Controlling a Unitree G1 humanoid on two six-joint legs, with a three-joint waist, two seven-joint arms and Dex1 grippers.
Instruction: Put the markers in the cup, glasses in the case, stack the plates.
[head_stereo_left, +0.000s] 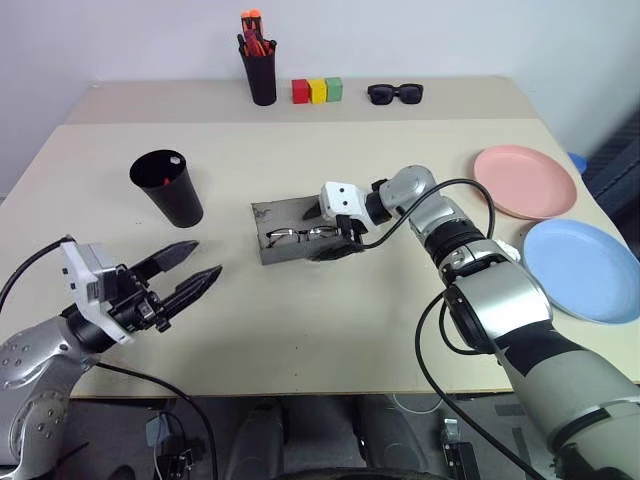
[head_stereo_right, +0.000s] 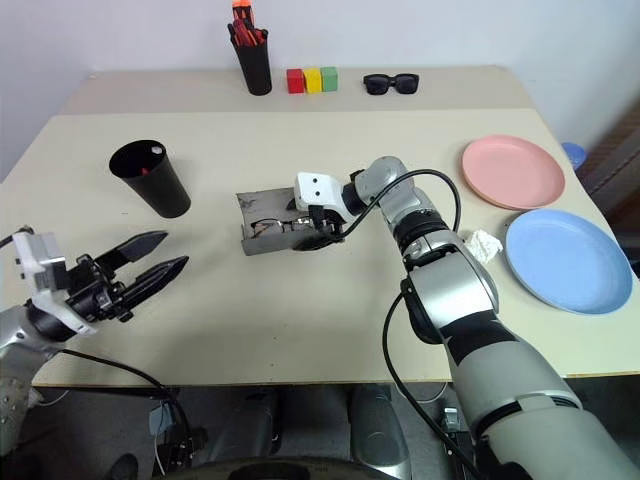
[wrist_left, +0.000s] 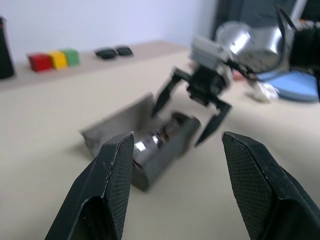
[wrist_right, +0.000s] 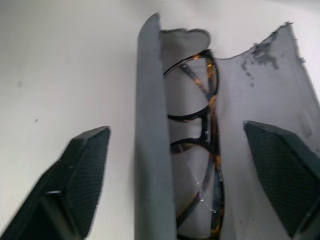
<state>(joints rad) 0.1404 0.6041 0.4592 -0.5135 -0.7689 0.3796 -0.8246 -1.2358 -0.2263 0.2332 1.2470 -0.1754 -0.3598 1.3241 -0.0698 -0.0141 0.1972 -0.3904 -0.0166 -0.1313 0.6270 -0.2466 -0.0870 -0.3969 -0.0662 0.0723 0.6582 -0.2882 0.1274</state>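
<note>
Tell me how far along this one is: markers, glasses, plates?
Markers look done: a red tip and a white one show inside the cup. In hand: the glasses lie in the case, lid up, with the right gripper open over it. Left: the pink plate and blue plate lie unstacked. The left gripper is open, empty.

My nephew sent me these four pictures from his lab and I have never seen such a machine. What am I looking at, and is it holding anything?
It is a two-armed robot at a beige table. Two pictures look down from its head; two look along each wrist's black fingers. The right gripper hangs open over the grey hinged glasses case, where the dark tortoiseshell-framed eyeglasses lie. The left gripper is open, holding nothing. Also there: a wide black plastic cup, a round pink plate beside a light blue plate, a black pen holder, three coloured blocks, and dark sunglasses.
</note>
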